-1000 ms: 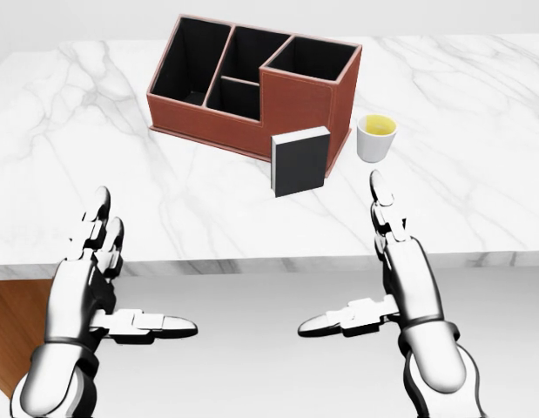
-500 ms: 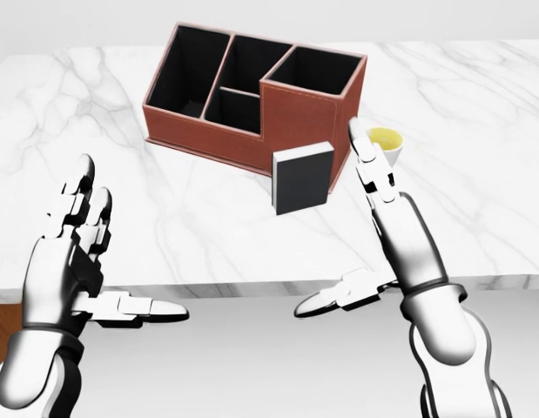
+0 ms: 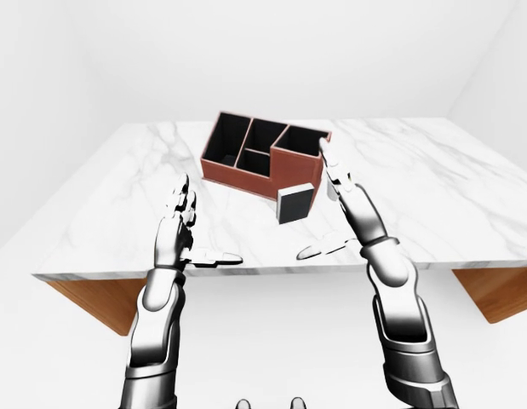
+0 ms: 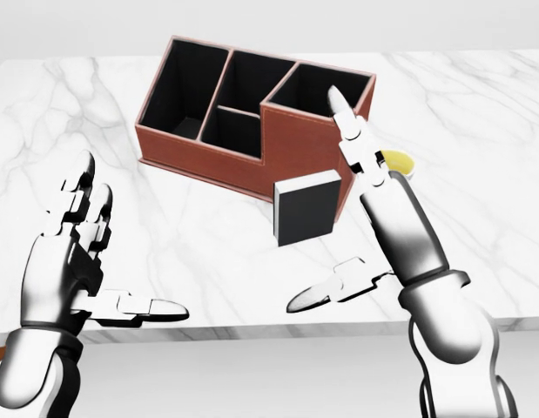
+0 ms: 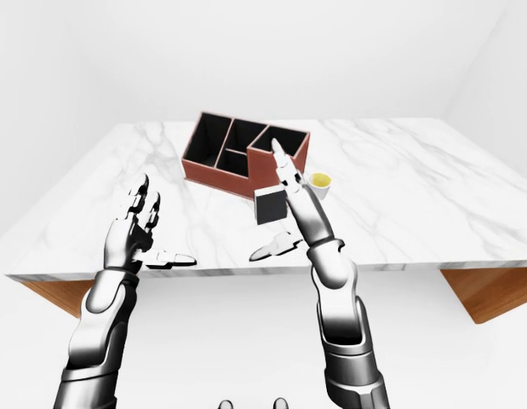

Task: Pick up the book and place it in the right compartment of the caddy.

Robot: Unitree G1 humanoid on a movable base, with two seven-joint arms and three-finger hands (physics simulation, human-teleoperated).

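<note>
Your right hand (image 4: 373, 218) hangs just right of the book (image 4: 306, 207), fingers spread, thumb low, gripping nothing. The book stands upright on the marble table (image 4: 478, 131), against the caddy (image 4: 252, 109) below its right compartment. Your left hand (image 4: 73, 252) is well left, fingers spread. A yellow-filled cup (image 5: 319, 181) sits right of the caddy.

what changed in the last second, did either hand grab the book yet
No grab yet. The right hand has reached up the head view, open, to beside the book, now partly covering the yellow cup. The left hand rose slightly, also open. The view itself shifted a little. The book still stands against the caddy on the marble table.
</note>
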